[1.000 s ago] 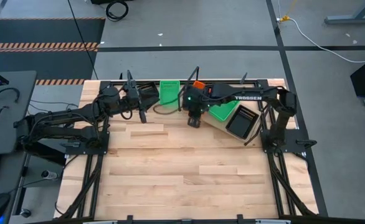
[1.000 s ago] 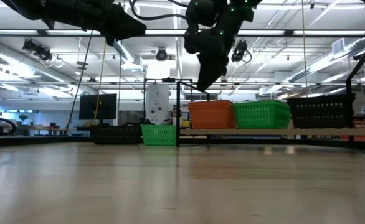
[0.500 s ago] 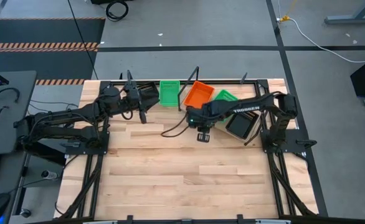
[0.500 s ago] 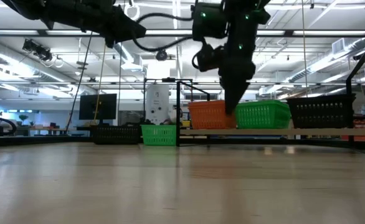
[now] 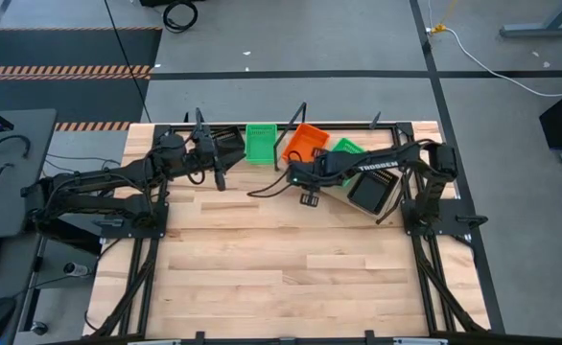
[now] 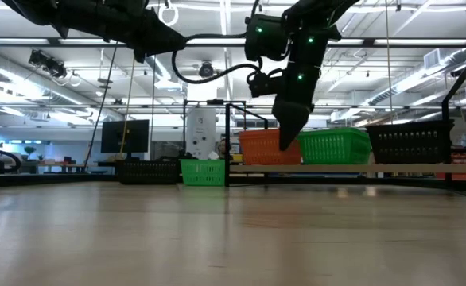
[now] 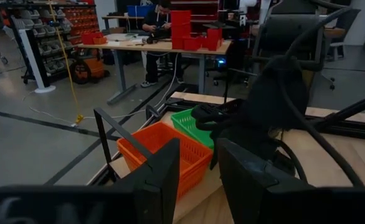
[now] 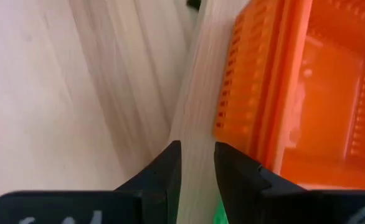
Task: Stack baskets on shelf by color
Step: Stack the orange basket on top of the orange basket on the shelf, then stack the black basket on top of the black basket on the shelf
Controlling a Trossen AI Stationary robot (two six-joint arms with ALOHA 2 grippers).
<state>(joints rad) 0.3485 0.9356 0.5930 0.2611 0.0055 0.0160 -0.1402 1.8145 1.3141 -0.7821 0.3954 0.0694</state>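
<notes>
The orange basket (image 5: 308,144) sits on the shelf (image 5: 331,190) beside the green one (image 5: 344,151), looks light and stiff, so I'd pinch its rim with my right gripper (image 5: 309,198), now slightly open and empty.

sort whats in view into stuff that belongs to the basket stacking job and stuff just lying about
Belongs to the job:
orange basket, green basket and black basket on the shelf
green basket and black basket off the shelf
right gripper, left gripper

Just lying about:
cables on the floor
red bins on a far table
</notes>
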